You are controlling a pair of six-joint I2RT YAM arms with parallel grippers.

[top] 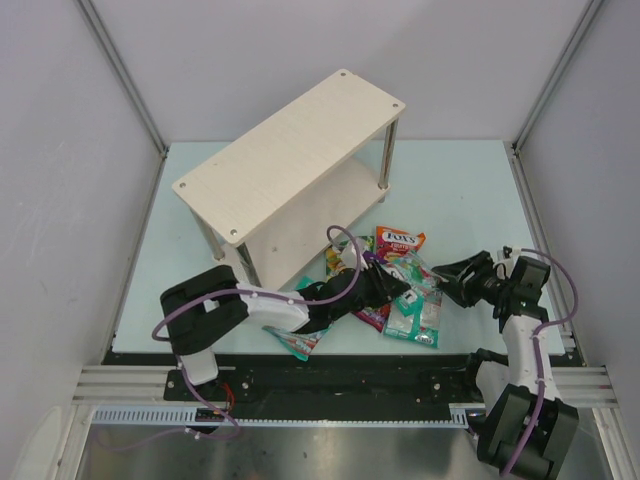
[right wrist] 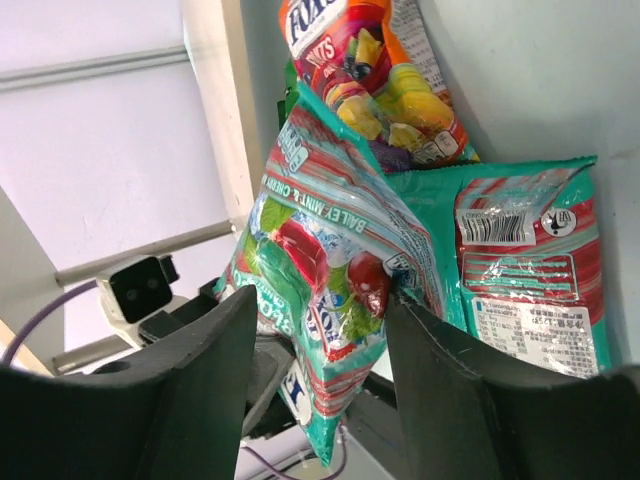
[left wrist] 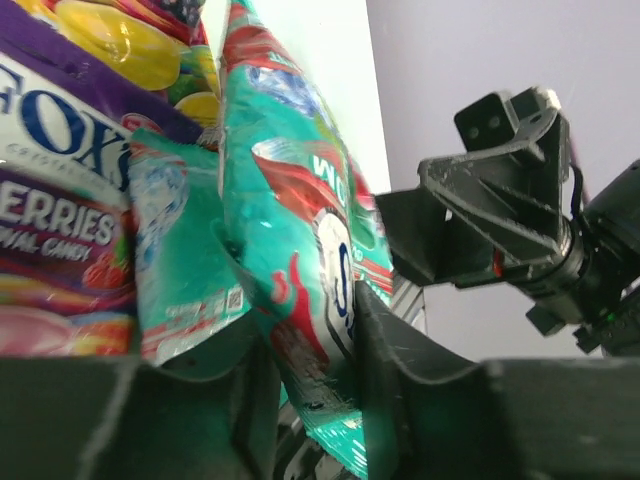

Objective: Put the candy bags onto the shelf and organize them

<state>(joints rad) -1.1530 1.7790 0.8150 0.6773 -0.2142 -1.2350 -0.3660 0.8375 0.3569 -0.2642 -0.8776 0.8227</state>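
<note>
The pale wood two-tier shelf (top: 290,150) stands at the back left of the table. Several candy bags lie heaped in front of it: a red-orange one (top: 398,243), a purple one (top: 372,316), and a flat teal one (top: 415,318). My left gripper (top: 400,287) reaches into the heap. In the left wrist view it (left wrist: 310,350) is closing on the lower edge of an upright teal bag (left wrist: 290,200). My right gripper (right wrist: 318,305) stands open around that same teal bag (right wrist: 330,240), whose foil only brushes one finger.
Another teal bag (top: 297,343) lies under the left arm near the table's front edge. The purple bag (left wrist: 60,200) fills the left of the left wrist view. The right gripper (top: 452,275) sits close to the right of the heap. Enclosure walls surround the table.
</note>
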